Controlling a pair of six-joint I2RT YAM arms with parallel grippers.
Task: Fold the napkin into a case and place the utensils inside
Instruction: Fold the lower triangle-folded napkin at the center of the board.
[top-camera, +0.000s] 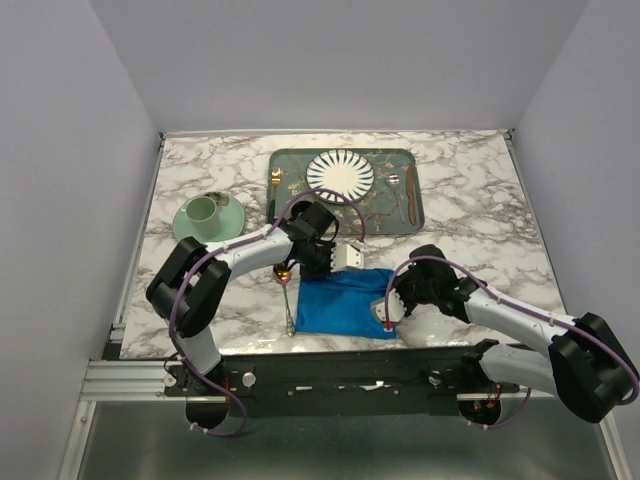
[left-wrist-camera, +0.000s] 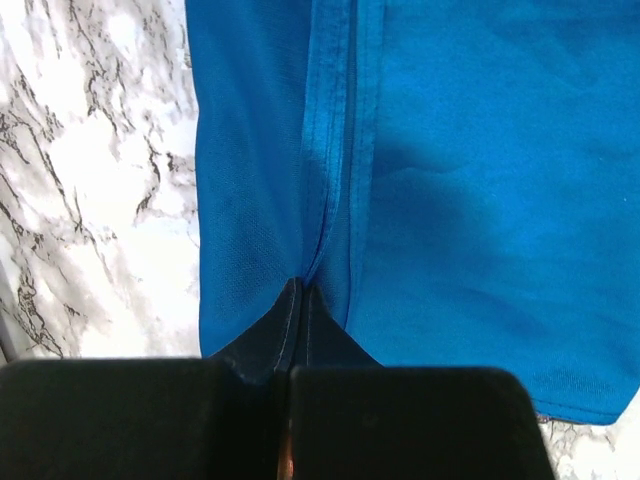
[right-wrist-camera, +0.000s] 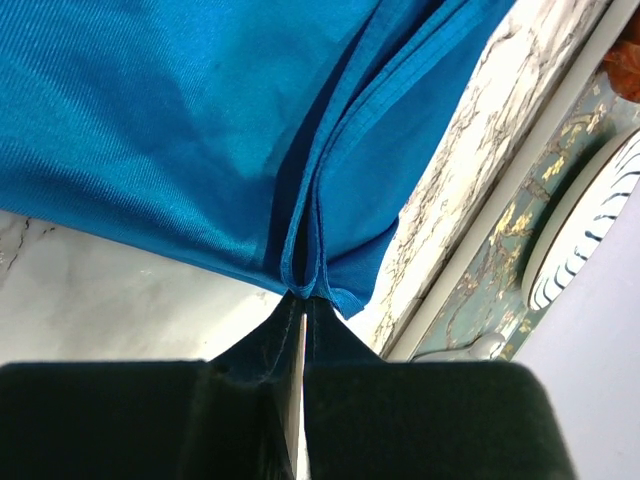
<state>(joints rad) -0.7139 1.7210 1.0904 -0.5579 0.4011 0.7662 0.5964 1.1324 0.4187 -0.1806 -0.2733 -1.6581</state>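
Logged left arm (top-camera: 245, 248) reaching toward 2 o'clock, left gripper (top-camera: 325, 265) pinched tight on napkin (top-camera: 340, 305) fold. Logged right arm (top-camera: 510, 315) reaching toward 10 o'clock, right gripper (top-camera: 388, 318) clamped on napkin edge.

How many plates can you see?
2. A striped white plate sits on the tray, and a green saucer lies under the cup on the left. None seems hidden.

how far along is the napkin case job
Done: the napkin lies partly folded. In hand: the left tool and right tool each pinch a folded edge. To do: it is no narrow case yet, and the spoon lies beside it, not inside.
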